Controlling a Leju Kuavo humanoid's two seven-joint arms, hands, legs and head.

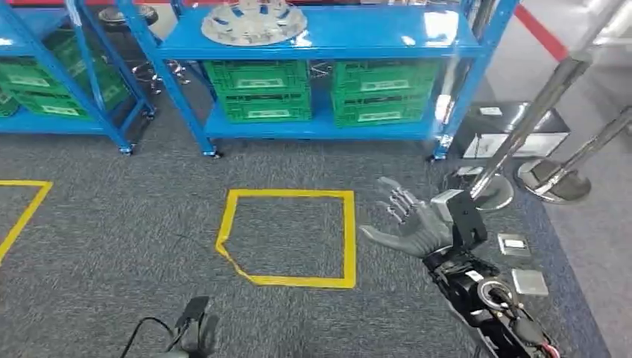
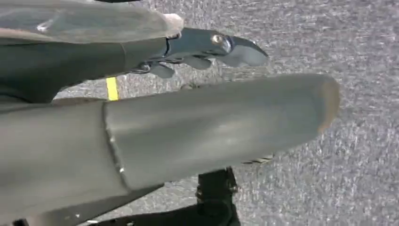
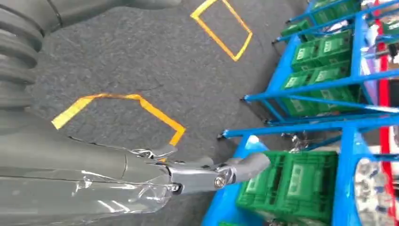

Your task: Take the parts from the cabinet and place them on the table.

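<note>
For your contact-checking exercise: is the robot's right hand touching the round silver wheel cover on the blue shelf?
Apart. The head view shows the right hand open over grey carpet, well short of the wheel cover on the shelf.

The silver hubcap (image 1: 253, 21) on the blue shelf (image 1: 320, 37) is cut off.

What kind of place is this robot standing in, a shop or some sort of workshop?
Most likely a workshop or warehouse test area, not a shop: blue steel shelving holds green plastic crates and a silver wheel cover, and yellow tape squares mark standing spots on the grey carpet.
</note>
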